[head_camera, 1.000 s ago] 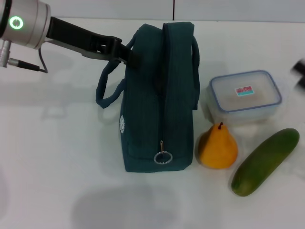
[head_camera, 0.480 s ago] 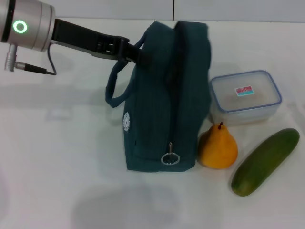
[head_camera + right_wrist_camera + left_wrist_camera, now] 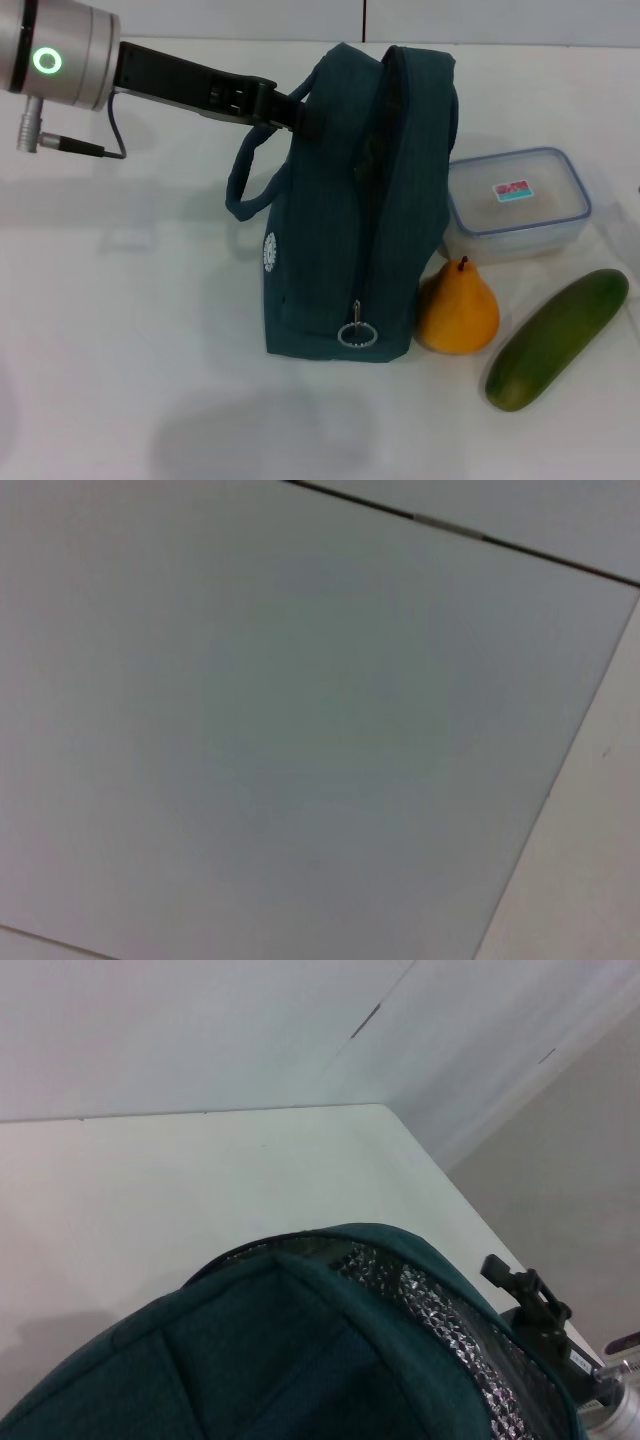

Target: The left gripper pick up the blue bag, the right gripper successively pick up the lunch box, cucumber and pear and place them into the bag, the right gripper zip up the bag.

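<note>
You're in the first step: the left gripper [image 3: 283,108] clamps the blue bag's side fabric at frame centre, so next send the unseen right gripper to the lunch box [image 3: 517,203] at right.

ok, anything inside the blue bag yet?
Left wrist view into the blue bag shows only silver lining at the open top; deeper inside is hidden. The lunch box, pear and cucumber are outside, on the table.
</note>
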You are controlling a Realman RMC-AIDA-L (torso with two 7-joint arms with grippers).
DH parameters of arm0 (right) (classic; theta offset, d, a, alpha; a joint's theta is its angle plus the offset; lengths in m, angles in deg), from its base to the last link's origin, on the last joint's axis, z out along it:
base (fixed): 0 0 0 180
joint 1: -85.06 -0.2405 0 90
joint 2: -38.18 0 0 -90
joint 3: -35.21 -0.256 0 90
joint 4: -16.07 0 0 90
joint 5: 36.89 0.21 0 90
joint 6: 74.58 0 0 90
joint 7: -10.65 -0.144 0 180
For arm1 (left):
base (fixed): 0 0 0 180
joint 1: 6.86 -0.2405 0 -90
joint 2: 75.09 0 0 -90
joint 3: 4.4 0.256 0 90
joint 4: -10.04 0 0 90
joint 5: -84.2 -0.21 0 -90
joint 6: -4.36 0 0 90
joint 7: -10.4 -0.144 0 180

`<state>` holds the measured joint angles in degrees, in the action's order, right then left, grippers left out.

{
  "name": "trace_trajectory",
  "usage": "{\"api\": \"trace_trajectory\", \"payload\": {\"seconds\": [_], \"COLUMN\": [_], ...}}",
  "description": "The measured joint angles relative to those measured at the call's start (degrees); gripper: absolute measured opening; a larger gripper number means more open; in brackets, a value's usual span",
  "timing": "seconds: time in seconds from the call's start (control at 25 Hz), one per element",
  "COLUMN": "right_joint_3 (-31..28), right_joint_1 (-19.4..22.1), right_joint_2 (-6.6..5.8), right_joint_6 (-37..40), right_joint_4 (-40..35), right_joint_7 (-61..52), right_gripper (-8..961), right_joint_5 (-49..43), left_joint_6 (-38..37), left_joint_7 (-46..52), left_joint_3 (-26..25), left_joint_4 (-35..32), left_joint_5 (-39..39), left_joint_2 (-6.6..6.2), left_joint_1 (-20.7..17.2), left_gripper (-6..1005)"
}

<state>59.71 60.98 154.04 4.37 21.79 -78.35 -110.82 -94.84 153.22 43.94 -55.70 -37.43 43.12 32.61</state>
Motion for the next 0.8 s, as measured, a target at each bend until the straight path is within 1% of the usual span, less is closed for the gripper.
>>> {"api": "trace_trajectory", "payload": {"seconds": [0.16,0.44,0.8], "right_joint_3": [0.0,0.0,-0.1], "right_joint_1": [-1.7,-4.4,-6.6], "right_joint_2": [0.12,0.32,0.34], "right_joint_6": [-1.7,-8.3,-9.4], "right_joint_4": [0.0,0.6,1.5], "right_joint_7": [-0.7,-2.0,-2.7], "right_gripper": [878,878,877], "right_joint_5": [-0.5,-2.4,-3.1], "left_joint_6": [0.2,0.7,1.0], "left_joint_7": [-0.1,-0.4,-0.7], "left_joint_3": [0.0,0.0,0.0], "left_joint_4": [-0.2,-0.3,-0.3], "left_joint_5": [0.0,0.0,-0.4], "left_joint_2": [-0.09,-0.30,-0.45], "left_joint_1": [-0.1,-0.3,0.0], "left_gripper": [66,66,66]}}
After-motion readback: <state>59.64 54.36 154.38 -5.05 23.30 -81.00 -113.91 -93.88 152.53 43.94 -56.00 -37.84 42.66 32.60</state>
